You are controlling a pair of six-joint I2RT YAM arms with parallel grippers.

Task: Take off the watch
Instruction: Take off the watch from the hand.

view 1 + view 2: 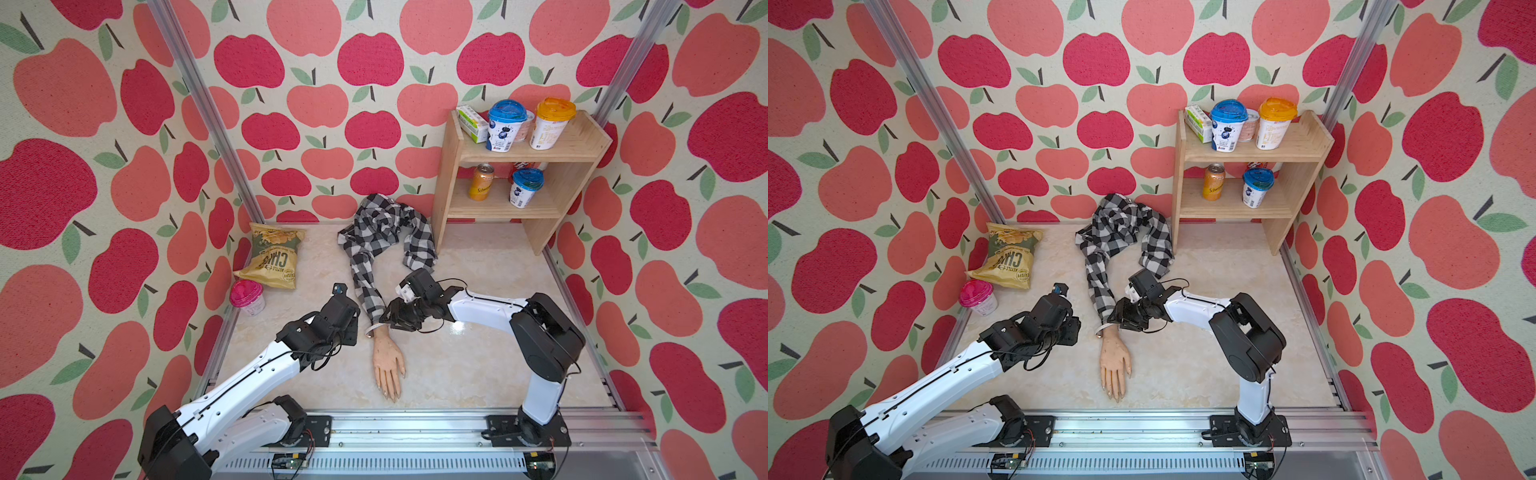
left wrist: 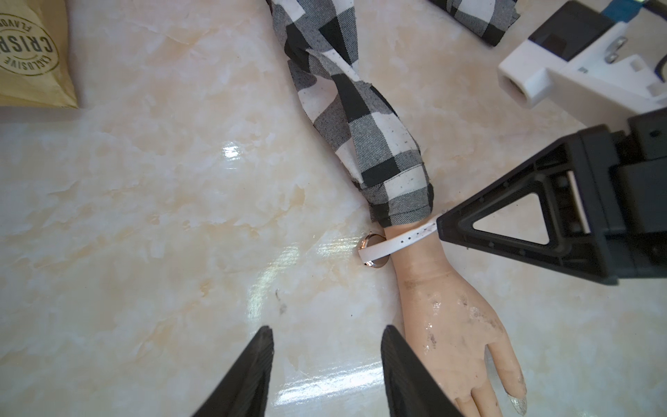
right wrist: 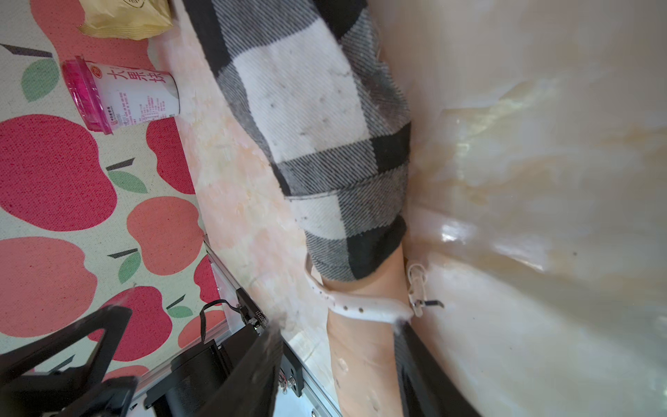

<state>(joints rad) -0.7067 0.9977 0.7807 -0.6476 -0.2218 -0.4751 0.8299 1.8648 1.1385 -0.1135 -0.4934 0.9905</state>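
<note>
Wrapping the wrist (image 2: 415, 261) crosswise, the watch (image 2: 391, 244) — dial (on edge) — points left.

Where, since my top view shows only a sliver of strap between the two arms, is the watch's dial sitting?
Observer: The left wrist view shows the watch with its round case at the side of the mannequin wrist, low by the tabletop, not on top of the wrist.
Operator: Is the right gripper on it?
Observer: In the right wrist view, the right gripper stands open astride the wrist, with one fingertip touching the strap.
Operator: And the left one?
Observer: The left gripper is open and empty, and it is short of the watch.
</note>
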